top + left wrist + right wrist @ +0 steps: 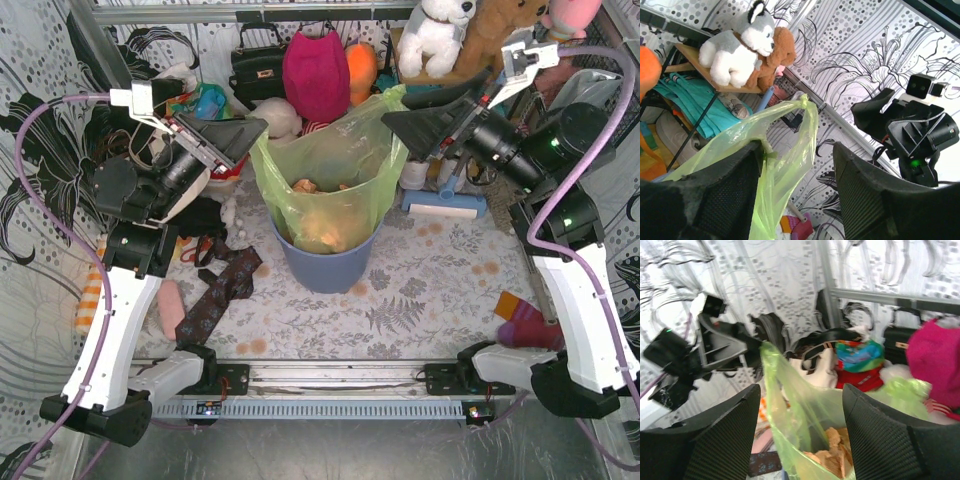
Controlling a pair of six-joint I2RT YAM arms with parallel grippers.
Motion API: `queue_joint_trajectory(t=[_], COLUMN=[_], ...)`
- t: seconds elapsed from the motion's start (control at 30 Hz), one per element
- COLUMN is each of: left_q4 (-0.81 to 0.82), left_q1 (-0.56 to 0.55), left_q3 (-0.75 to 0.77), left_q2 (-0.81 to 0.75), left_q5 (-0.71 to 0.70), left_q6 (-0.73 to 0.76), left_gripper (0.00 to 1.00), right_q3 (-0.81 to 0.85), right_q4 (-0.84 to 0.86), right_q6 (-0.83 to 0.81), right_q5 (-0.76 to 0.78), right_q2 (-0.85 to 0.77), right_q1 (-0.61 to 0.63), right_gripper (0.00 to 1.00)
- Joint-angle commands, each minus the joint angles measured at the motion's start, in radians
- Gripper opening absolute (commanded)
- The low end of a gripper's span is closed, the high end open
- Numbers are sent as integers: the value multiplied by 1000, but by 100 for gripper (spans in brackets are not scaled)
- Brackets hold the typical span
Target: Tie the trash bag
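The light-green trash bag (330,160) stands open in a round blue-grey bin (325,268), with crumpled pinkish-brown paper (320,225) inside. My left gripper (255,130) is open at the bag's left rim. In the left wrist view the bag's plastic (785,125) hangs between the spread fingers of that gripper (797,147), against the left one. My right gripper (392,122) is open at the bag's raised right corner. In the right wrist view the bag's edge (790,405) rises between the fingers of that gripper (801,390), and the paper (832,440) shows below.
Plush toys (440,35), a pink bag (315,75) and a black handbag (255,65) crowd the back. A patterned tie (215,295) lies left of the bin. A blue-and-white roller (445,205) and a striped sock (525,325) lie to the right.
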Motion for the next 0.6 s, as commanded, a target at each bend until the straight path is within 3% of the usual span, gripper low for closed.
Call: queue_joint_trajectory(t=[0.0,0.23,0.4,0.57], left_q4=[85,108,108,89], left_q1=[4,4,5,5], left_q3=[29,14,14,14], left_q2=[11,12,10,3], left_q5=[70,104,147,152], left_q6=[-18,-49,-57,-50], left_gripper=[66,70,74,76], right_q3=[93,288,317,265], right_q4=[9,-109,-115,-34], right_q6=[-60,-139,-128,-88], right_q5=[-108,-30,36,10], right_q2=[85,292,366,386], right_q1=[89,314,338,347], right_gripper=[67,68,67,69])
